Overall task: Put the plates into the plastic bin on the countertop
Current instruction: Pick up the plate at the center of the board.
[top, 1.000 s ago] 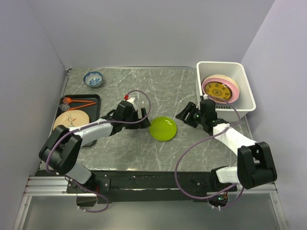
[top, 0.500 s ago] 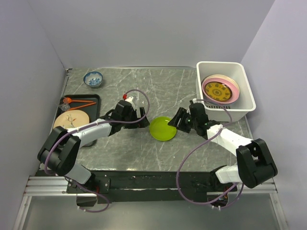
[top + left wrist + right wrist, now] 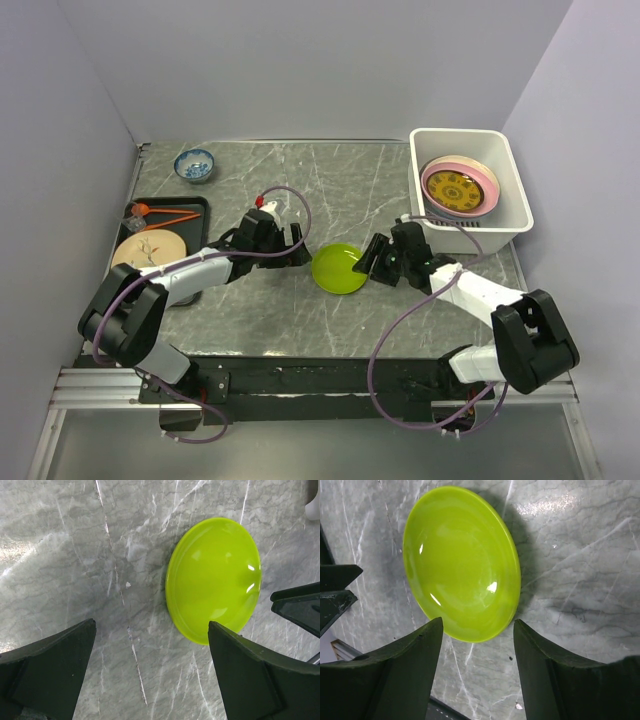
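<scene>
R hand (image 3: 370,262) (image 3: 477,624): fingers apart, tips either side of green plate (image 3: 339,268) (image 3: 460,565) at its right rim; no contact seen. L hand (image 3: 298,252) (image 3: 151,626): fingers wide apart too, at green plate's (image 3: 212,600) left side, one tip just beside the rim.

Green plate: glossy lime, round, shallow dished shape, smooth glaze w/ bright highlights. Lies on counter (image 3: 330,180), which is flat, dark grey, marble-look w/ thin white veins.

Bin (image 3: 460,131): white plastic, rectangular, rounded corners, faint slots in near wall. Stands on counter rear-right of green plate, apart from it. Inside: pink plate (image 3: 490,185) w/ smaller yellow-patterned plate (image 3: 460,190) on top.

Tray (image 3: 195,203): flat, black, well left of green plate; cream plate (image 3: 148,250) w/ leaf sprig at its near end. Small blue-and-white bowl (image 3: 194,164) sits rear-left of green plate, on counter.
</scene>
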